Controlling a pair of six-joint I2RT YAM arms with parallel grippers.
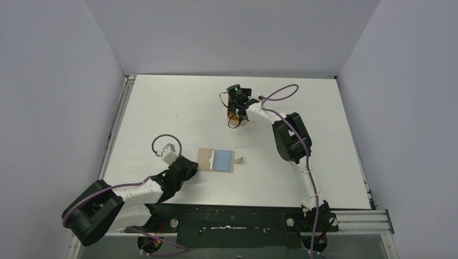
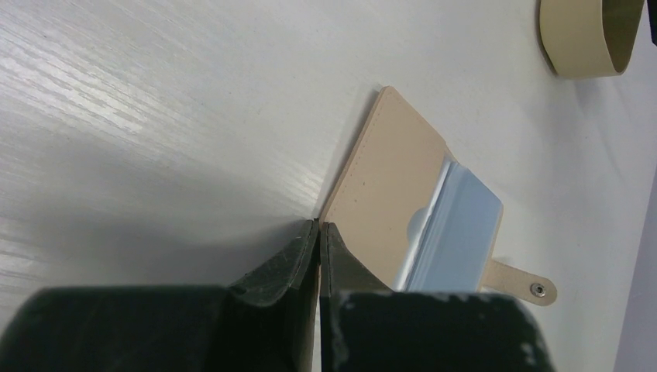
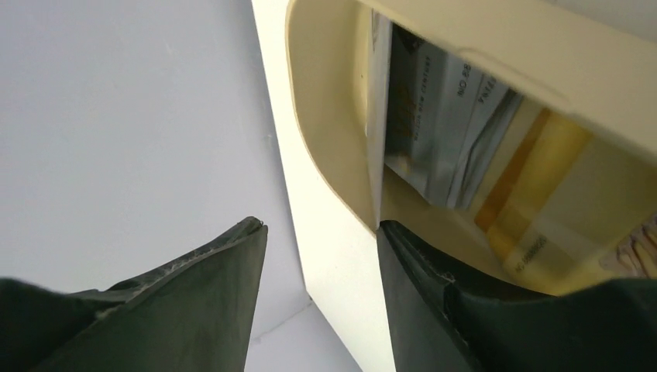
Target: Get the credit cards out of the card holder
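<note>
The card holder (image 1: 207,159) lies open on the table, a tan bifold with a strap tab (image 2: 527,283). Light blue plastic card (image 2: 457,232) sleeves sit in its right panel (image 1: 221,158). My left gripper (image 2: 319,225) is shut on the card holder's near left corner (image 2: 387,178), the tan edge pinched between its fingers; the top view shows that gripper (image 1: 190,166) at the holder's left side. My right gripper (image 3: 321,225) stands open over the rim of a tan dish (image 3: 325,147) at the far middle of the table. Credit cards (image 3: 442,116) lie in the dish, one of them yellow (image 3: 534,209).
The tan dish (image 1: 238,117) sits under the right gripper (image 1: 236,108), and its rim shows in the left wrist view (image 2: 589,39). Grey walls close the table on three sides. A metal rail (image 1: 116,135) runs along the left edge.
</note>
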